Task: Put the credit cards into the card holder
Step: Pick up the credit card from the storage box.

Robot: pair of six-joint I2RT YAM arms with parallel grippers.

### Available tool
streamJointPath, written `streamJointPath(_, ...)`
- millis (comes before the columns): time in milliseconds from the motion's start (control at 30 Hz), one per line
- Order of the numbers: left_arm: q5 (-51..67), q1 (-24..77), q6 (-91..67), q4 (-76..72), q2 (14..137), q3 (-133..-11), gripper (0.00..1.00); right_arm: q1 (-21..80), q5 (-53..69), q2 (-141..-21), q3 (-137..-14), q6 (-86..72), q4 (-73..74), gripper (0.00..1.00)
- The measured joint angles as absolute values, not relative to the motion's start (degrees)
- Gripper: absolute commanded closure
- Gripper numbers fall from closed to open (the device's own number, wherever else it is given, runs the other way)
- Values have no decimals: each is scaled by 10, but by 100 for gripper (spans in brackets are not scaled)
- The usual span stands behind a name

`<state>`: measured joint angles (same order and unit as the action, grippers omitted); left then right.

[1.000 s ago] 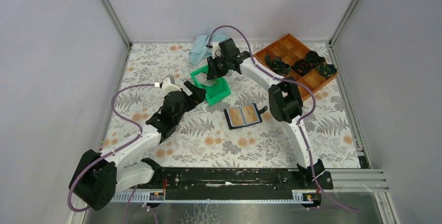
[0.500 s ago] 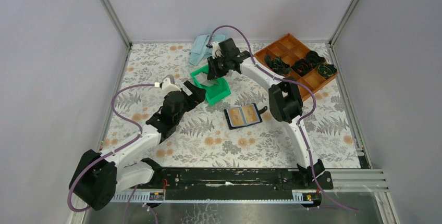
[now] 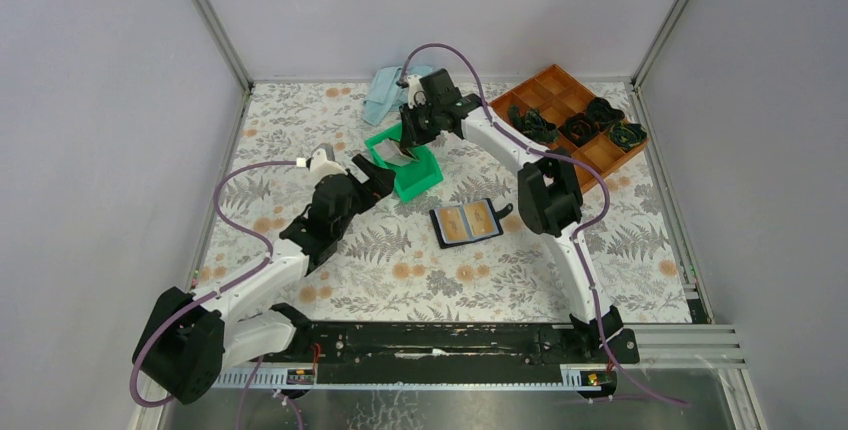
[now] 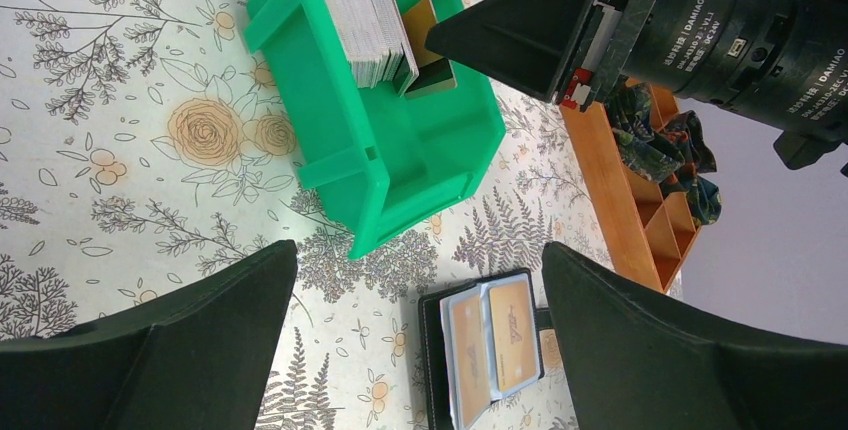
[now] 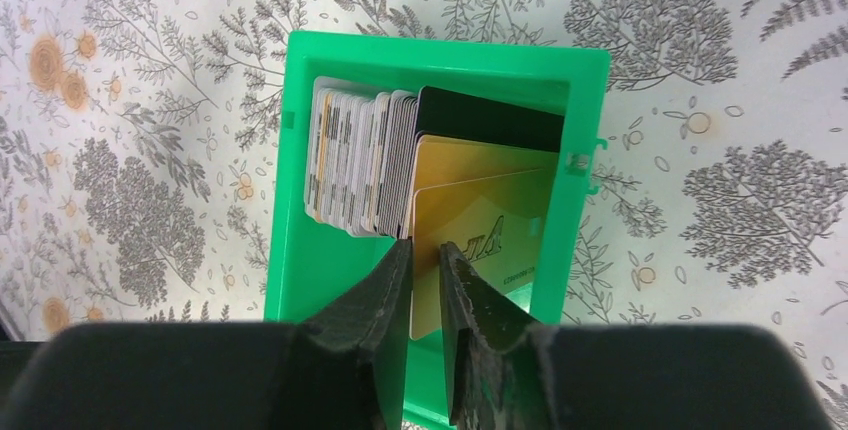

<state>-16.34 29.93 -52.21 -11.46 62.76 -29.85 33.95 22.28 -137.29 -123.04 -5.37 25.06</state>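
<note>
The green bin [image 5: 300,150] holds a stack of upright credit cards [image 5: 360,160] with gold cards [image 5: 490,210] leaning at its right end. My right gripper [image 5: 425,245] reaches down into the bin, its jaws narrowly open. The left edge of the front gold card sits in the slim gap between them. The black card holder [image 3: 466,221] lies open on the table with two tan-gold cards in it, also seen in the left wrist view [image 4: 490,345]. My left gripper [image 4: 420,250] hovers wide open and empty just left of the bin [image 3: 425,182].
A brown compartment tray [image 3: 575,115] with dark bundles stands at the back right. A pale blue cloth [image 3: 383,90] lies at the back behind the bin. Grey walls enclose the floral table on three sides.
My right gripper's jaws have narrowed around the gold card's edge, and its wrist has shifted slightly toward the back. The left arm has not moved.
</note>
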Motion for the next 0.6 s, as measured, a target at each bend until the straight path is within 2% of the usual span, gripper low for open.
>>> streamJointPath(267, -164, 299, -524, -120, 628, -298, 0, 340, 169, -1369, -1249, -38, 277, 85)
streamJointPath(600, -164, 299, -524, -120, 628, -298, 0, 348, 85, -1362, -1249, -14, 298, 100)
